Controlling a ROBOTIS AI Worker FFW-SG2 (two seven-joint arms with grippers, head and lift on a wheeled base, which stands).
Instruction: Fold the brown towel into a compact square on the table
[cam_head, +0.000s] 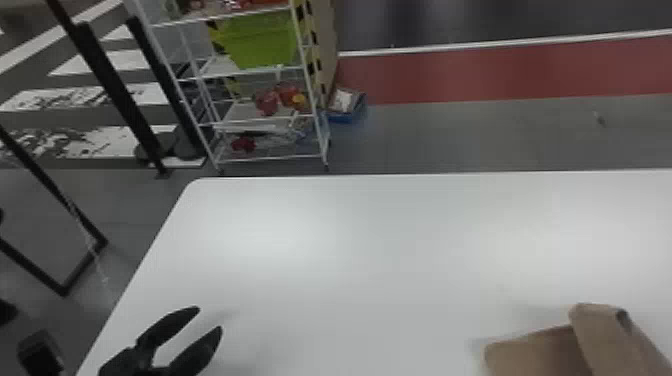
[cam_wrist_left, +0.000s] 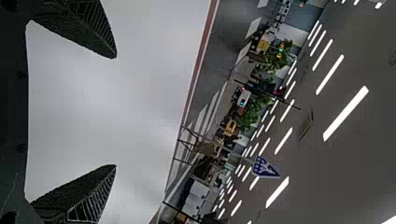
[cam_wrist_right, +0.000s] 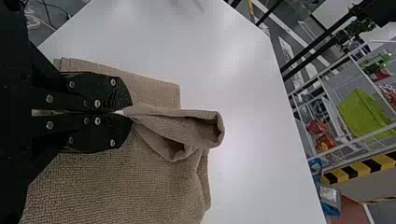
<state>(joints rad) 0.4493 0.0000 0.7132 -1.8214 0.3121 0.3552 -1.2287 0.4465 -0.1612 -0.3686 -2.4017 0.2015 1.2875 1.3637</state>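
Over the table (cam_head: 350, 250), the right pincer (cam_wrist_right: 127, 113) pinches the brown towel (cam_wrist_right: 135, 182); the left pincer (cam_head: 210, 318) is spread wide.

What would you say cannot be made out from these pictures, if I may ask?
- Brown towel: near part cut off by the head view's bottom edge.
- Brown towel's pinched bit: hidden inside the right gripper, right wrist view.
- Red items on the rack: too small to identify, head view.
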